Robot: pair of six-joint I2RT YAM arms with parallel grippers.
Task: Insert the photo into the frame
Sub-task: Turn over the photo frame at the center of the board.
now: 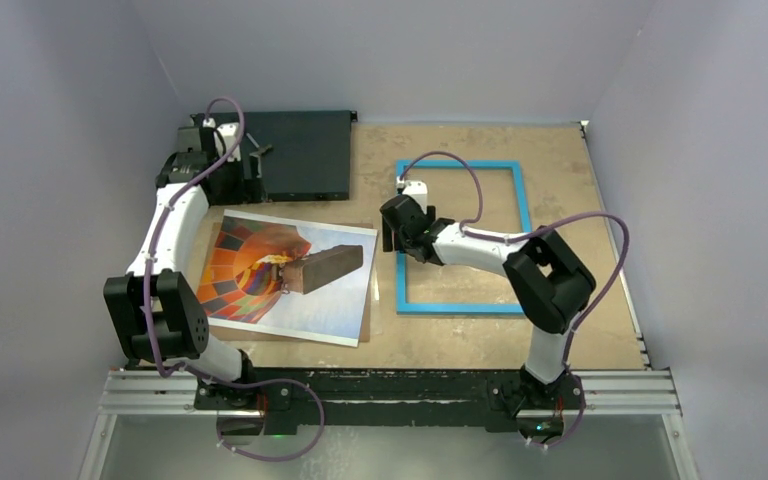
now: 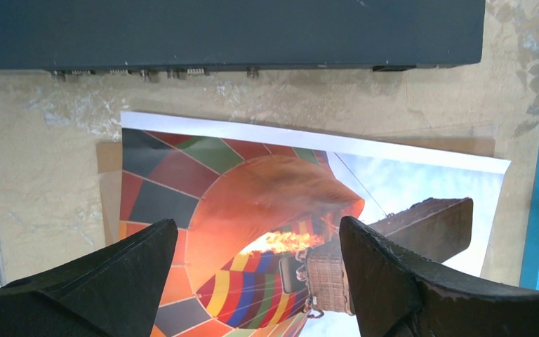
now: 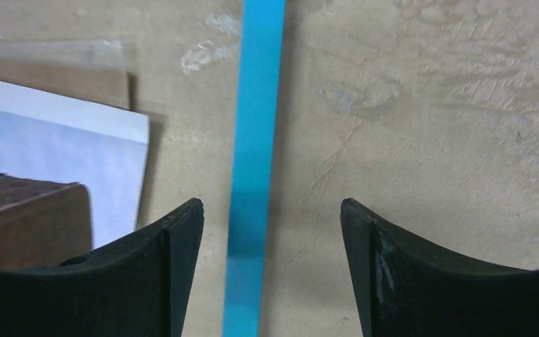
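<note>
Our right tool (image 3: 272,203) is released, its two fingers spread to either side of the left rail of the frame (image 1: 460,308). In the right wrist view the blue rail runs straight up between them and touches neither finger. Our left tool (image 2: 257,223) is also released and grasps nothing. In the left wrist view, its fingers stand wide apart over the photo (image 1: 290,275), with the balloon's flame and basket showing between them. The fingertips do not touch the paper.

The photo lies picture side up on the left half of the desk (image 1: 560,170), slightly skewed. It rests on a brown backing panel (image 2: 109,182) that peeks out at its left side and far right corner. Its right edge lies near the frame's left rail, with a narrow strip of bare desk between them.

The frame lies flat, blue side up, on the right half, and desk surface shows through its opening. A black box (image 1: 305,155) sits at the far left, beyond the photo's far edge, with a band of desk between. Bare desk also runs along the frame's near and right sides.
</note>
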